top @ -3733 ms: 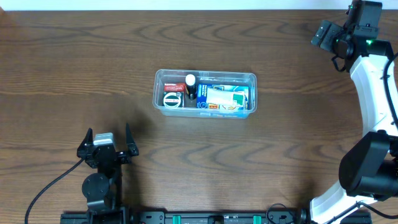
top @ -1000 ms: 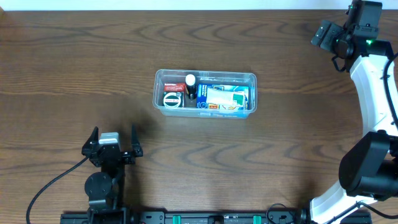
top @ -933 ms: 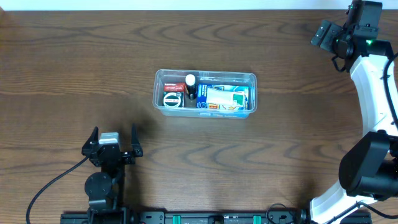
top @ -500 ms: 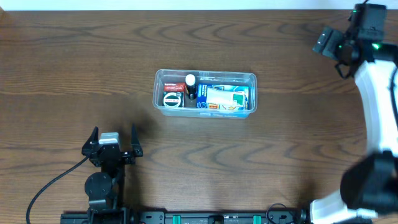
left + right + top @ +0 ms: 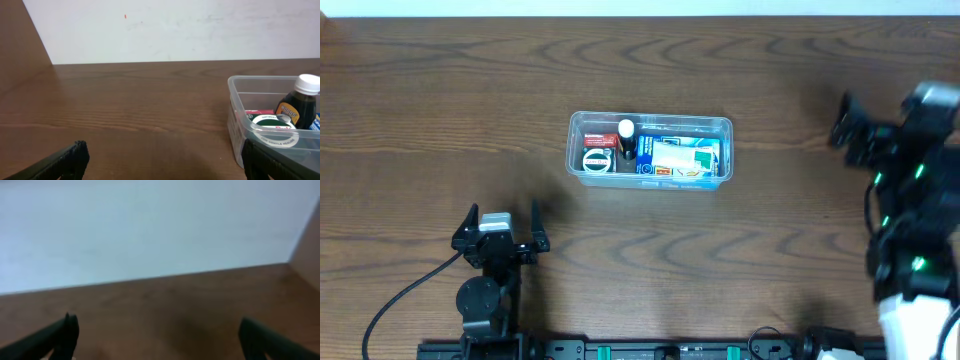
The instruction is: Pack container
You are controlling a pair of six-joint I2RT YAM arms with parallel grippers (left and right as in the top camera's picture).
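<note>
Well clear of left fingers [image 5: 535, 230] and right fingers [image 5: 846, 122], the container [image 5: 670, 119].

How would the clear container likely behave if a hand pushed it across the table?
The container probably slides rather than tips: it sits low and wide on the smooth table. Its thin clear walls may flex under a pinch. The upright dark bottle inside could topple.

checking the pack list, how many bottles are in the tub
1: a dark bottle with a white cap, upright in the container, between the round tin and the boxes. More could be hidden under the boxes.
</note>
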